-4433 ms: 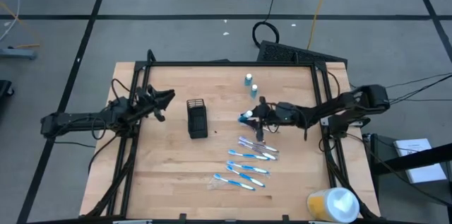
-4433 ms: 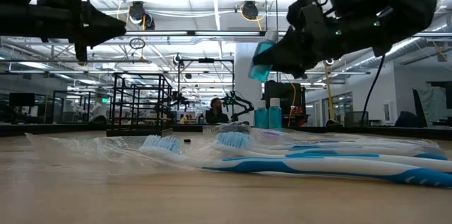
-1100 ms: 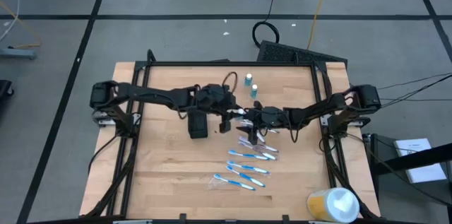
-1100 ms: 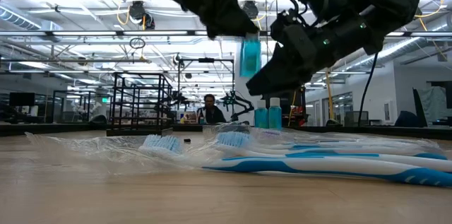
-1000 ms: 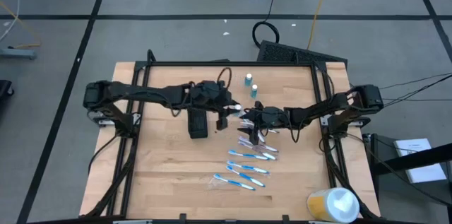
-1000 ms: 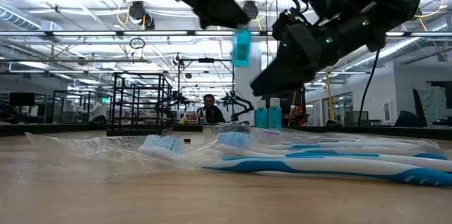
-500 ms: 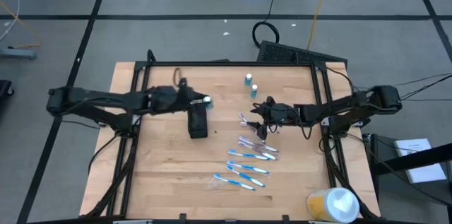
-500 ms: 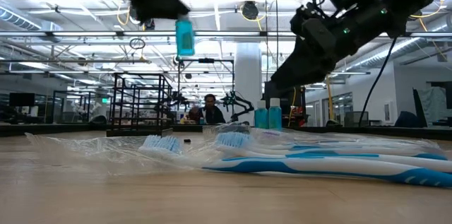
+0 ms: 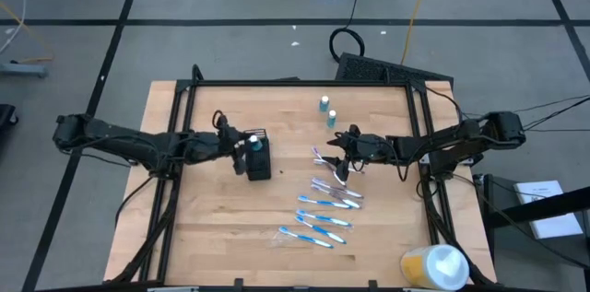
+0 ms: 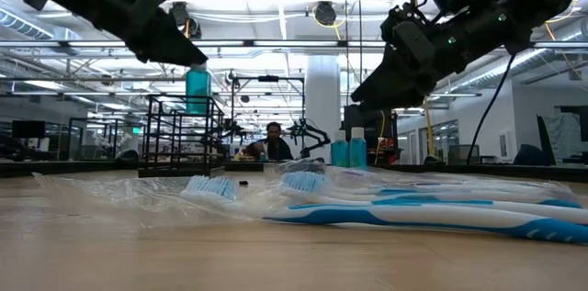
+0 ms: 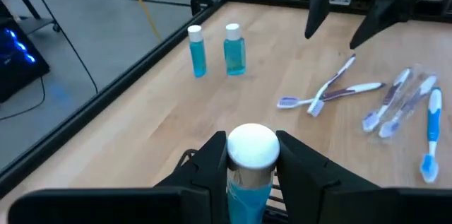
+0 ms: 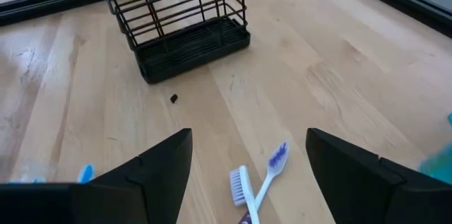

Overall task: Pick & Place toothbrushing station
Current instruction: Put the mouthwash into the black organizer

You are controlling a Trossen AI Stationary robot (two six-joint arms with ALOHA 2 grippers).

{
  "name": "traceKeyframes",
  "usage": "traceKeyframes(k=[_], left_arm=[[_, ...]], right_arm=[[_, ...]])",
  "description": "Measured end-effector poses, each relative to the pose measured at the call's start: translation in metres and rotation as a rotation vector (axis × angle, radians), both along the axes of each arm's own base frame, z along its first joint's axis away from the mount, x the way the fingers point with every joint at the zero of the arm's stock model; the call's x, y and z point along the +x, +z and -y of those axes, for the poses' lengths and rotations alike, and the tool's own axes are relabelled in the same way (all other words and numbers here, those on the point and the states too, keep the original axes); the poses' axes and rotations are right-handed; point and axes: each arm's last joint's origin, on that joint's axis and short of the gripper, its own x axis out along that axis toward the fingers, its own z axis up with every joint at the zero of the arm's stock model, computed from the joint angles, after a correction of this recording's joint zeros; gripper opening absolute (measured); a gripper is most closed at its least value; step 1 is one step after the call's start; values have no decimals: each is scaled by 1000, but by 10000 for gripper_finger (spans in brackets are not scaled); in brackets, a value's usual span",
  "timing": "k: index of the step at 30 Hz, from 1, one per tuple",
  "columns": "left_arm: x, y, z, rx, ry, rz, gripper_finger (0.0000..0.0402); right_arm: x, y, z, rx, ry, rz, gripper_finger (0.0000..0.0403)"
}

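Your left gripper [image 9: 247, 142] is holding a little blue tube [image 9: 255, 143] — its fingers [image 11: 300, 167] are squeezed tight on it just under the white cap. The tube stands straight up and down, cap on top. It hangs right over the black mesh holder [image 9: 259, 157], at the end nearest the back of the table. In the right wrist view you can see the blue bottom of the tube at the holder's top rim, but you cannot tell if it is inside the wires yet.

So the drop is straight down. The holder is long from back to front, and the tube sits over its back end. Keep the tube upright and clear of the rim, and it should slide in.

Your right gripper [image 9: 339, 147] waits near the middle of the table with its fingers spread wide and nothing in them. It hangs above two loose toothbrushes [image 12: 260, 181].

Two more tubes [image 9: 327, 110] stand near the back edge. More toothbrushes [image 9: 323, 209] lie flat toward the front — the right arm is nearer to all of these.
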Motion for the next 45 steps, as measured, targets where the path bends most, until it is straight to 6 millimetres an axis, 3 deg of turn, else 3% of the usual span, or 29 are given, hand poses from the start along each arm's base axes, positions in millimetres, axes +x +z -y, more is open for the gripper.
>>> traceKeyframes(k=[13, 23, 41, 45], left_arm=[[-12, -35, -1, -74, 28, 22, 99], [-18, -49, -1, -134, 50, 7, 99], [-1, -69, 0, -139, 34, -50, 100], [1, -71, 0, -139, 34, -51, 119]], right_arm=[[-1, -1, 0, 0, 0, -14, 266], [0, -1, 0, 0, 0, -11, 265], [0, -1, 0, 0, 1, -11, 265], [-1, -1, 0, 0, 1, -13, 265]])
